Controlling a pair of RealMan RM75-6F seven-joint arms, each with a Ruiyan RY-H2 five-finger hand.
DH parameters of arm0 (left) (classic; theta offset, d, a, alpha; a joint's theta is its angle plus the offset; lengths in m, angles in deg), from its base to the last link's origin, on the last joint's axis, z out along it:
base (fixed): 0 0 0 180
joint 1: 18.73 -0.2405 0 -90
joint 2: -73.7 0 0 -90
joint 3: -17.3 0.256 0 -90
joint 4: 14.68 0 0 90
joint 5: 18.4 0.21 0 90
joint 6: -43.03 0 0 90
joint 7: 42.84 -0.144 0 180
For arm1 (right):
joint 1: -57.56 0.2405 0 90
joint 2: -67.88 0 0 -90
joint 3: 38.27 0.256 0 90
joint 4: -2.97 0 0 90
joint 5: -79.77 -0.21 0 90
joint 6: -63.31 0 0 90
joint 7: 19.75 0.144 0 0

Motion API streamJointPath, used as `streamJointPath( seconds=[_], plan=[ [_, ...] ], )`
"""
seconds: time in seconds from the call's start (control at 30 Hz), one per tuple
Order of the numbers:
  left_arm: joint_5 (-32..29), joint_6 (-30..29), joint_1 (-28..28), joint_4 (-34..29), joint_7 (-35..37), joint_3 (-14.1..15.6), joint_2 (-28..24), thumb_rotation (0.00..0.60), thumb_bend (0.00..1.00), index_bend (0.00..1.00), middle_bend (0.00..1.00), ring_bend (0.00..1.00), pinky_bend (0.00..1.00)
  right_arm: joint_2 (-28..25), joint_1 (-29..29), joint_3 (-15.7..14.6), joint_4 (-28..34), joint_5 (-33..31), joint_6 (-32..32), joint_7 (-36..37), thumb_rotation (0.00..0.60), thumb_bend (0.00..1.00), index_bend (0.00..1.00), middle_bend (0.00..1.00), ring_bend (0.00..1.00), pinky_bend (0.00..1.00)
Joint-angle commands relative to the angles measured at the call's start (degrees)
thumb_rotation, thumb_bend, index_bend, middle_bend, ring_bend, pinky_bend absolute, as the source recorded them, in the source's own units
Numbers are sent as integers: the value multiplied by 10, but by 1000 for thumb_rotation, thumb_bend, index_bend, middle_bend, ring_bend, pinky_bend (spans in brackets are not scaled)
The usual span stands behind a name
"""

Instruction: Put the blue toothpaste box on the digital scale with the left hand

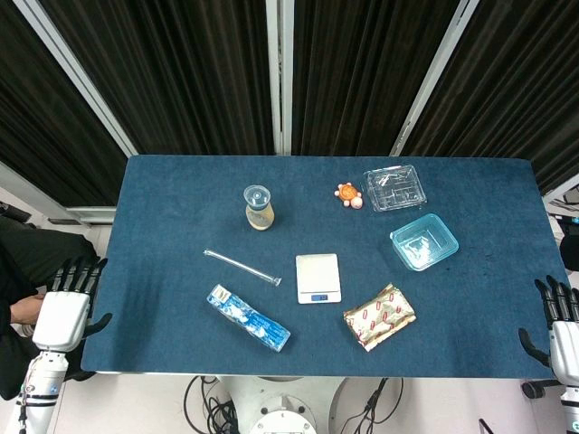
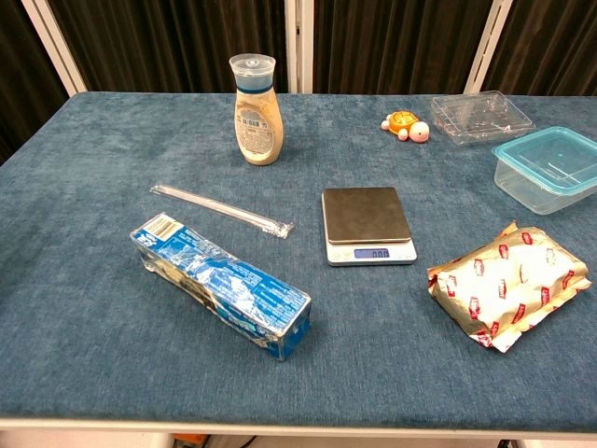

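Head view had the left hand [image 1: 63,312] empty, fingers apart, off the bench [image 1: 163,208] edge; blue toothpaste box [image 1: 248,317] lay at its three o'clock, well apart, digital scale [image 1: 318,278] beyond.

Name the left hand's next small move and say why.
Probably reach the left hand in over the table edge toward the crumpled blue toothpaste box: the hand hangs open beside the table, holding nothing, and the box lies flat just left of the bare silver digital scale.

light: bright, even, from overhead; shadows: soft, short | focus: sharp in both views; glare: faint on clear plastic
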Motion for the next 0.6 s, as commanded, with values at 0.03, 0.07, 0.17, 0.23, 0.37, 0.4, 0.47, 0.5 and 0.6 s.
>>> streamJointPath(
  seconds=[0.03,0.07,0.17,0.23,0.37,0.4,0.47,0.5,0.6],
  plan=[
    [-1,-2,0,-2,11,0,1,600,148,37,61,0,0,-2,-1,2,3,4,-6,-6,600,235,0,0,0,0],
    [-1,-2,0,-2,12,1,1,600,148,37,61,0,0,-2,-1,3,4,5,-7,-7,600,235,0,0,0,0],
    [0,-3,-1,-5,15,4,0,600,148,37,61,0,0,-3,-3,5,8,10,-8,-7,600,235,0,0,0,0],
    [2,-5,-3,-8,19,8,0,600,149,36,61,0,0,-3,-3,7,8,13,-9,-7,600,235,0,0,0,0],
    [19,-12,-4,-26,19,15,-8,600,149,36,61,0,0,-9,-4,14,14,14,-9,-3,600,235,0,0,0,0],
    [26,-14,-2,-31,20,16,-11,600,149,37,61,0,0,-10,-3,16,15,13,-10,-3,600,235,0,0,0,0],
    [45,-13,4,-46,20,22,-16,600,149,37,61,0,0,-14,-3,21,19,8,-15,-2,600,235,0,0,0,0],
    [55,-9,8,-52,19,26,-16,600,149,37,61,0,0,-16,-3,22,21,7,-17,-2,600,235,0,0,0,0],
    [92,19,26,-70,11,46,-11,600,149,37,61,0,0,-20,-4,25,25,6,-20,-4,600,235,0,0,0,0]
  ],
)
